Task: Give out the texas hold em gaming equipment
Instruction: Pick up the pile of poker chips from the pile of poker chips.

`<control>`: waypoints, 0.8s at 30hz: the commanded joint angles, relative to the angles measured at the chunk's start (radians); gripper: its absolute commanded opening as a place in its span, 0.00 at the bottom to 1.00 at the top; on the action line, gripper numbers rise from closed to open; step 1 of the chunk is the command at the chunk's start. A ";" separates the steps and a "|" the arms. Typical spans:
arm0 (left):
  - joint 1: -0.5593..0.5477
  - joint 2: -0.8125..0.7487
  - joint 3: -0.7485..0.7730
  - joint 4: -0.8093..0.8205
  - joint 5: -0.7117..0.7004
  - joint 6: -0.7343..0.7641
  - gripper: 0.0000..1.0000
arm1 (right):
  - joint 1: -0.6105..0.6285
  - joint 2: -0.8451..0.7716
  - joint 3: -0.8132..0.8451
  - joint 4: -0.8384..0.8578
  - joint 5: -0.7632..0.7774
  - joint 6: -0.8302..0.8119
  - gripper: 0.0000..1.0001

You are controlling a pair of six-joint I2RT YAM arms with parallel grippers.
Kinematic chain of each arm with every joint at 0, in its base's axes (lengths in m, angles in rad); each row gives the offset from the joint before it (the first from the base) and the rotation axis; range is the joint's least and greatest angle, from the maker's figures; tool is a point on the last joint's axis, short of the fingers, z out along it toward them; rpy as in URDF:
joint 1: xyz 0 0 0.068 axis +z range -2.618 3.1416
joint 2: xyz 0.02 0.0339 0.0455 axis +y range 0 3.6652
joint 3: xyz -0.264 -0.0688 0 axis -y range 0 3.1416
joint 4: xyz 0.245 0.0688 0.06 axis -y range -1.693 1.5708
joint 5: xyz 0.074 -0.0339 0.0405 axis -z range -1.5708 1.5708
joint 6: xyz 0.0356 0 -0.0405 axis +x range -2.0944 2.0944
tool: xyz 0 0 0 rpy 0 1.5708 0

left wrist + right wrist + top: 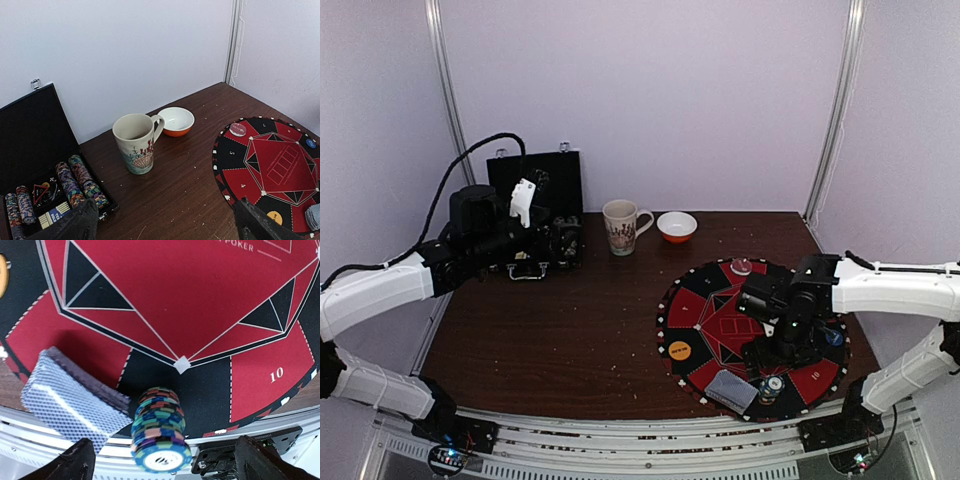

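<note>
The right gripper [782,352] is seen in the lower right of the overhead view, above the near part of the round red-and-black mat [705,300]; its jaws are spread wide and nothing is gripped. In the right wrist view a stack of striped-edge poker chips [160,435] stands at the bottom centre of the frame, between the two dark fingers [80,460] but clear of both; the stack is set upright on a black segment at the mat's rim. A deck of grey-blue-backed cards [70,400] lies just beside the stack, at the lower left of that frame; whether the two touch cannot be told.

Three button discs are laid on the mat: an orange one [679,351] at its left edge, a blue one [833,337] at its right edge, a pinkish one [741,267] at its far edge.

The left gripper [565,242] is held at the upper left of the overhead view, in front of the open black case [535,180]; its jaws are likewise fully parted and empty. In the left wrist view, rows of chips [82,180] are seen lying in the case at the lower left; a patterned mug [136,142] and a white-and-orange bowl [176,121] stand on the brown table [180,200] near the centre.
</note>
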 commanded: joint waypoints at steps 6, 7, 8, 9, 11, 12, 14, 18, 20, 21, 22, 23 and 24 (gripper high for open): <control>-0.003 0.003 0.022 0.018 0.004 0.013 0.98 | -0.045 -0.021 -0.126 0.116 -0.042 0.020 0.89; -0.003 0.002 0.021 0.017 0.003 0.015 0.98 | -0.048 -0.023 -0.136 0.125 -0.046 0.021 0.87; -0.003 0.002 0.020 0.017 0.002 0.014 0.98 | -0.049 -0.025 -0.144 0.135 -0.050 0.020 0.85; -0.003 0.002 0.022 0.015 0.002 0.014 0.98 | -0.051 -0.024 -0.151 0.146 -0.056 0.021 0.83; -0.004 0.002 0.022 0.015 -0.001 0.016 0.98 | -0.051 -0.017 -0.161 0.160 -0.071 0.020 0.81; -0.003 0.002 0.021 0.016 0.000 0.015 0.98 | -0.051 -0.013 -0.165 0.162 -0.072 0.020 0.81; -0.004 0.002 0.023 0.016 -0.001 0.018 0.98 | -0.052 -0.007 -0.177 0.162 -0.071 0.020 0.81; -0.004 0.003 0.025 0.012 -0.001 0.021 0.98 | -0.052 -0.003 -0.186 0.164 -0.083 0.018 0.74; -0.003 0.004 0.025 0.012 -0.001 0.021 0.98 | -0.052 -0.008 -0.188 0.159 -0.081 0.021 0.70; -0.003 0.004 0.024 0.013 -0.003 0.021 0.98 | -0.052 -0.012 -0.188 0.158 -0.082 0.022 0.69; -0.003 0.004 0.024 0.015 -0.003 0.021 0.98 | -0.051 -0.014 -0.189 0.158 -0.082 0.025 0.68; -0.003 0.005 0.023 0.014 -0.003 0.020 0.98 | -0.052 -0.014 -0.191 0.159 -0.086 0.027 0.67; -0.003 0.005 0.023 0.014 -0.003 0.021 0.98 | -0.051 -0.013 -0.193 0.163 -0.091 0.028 0.66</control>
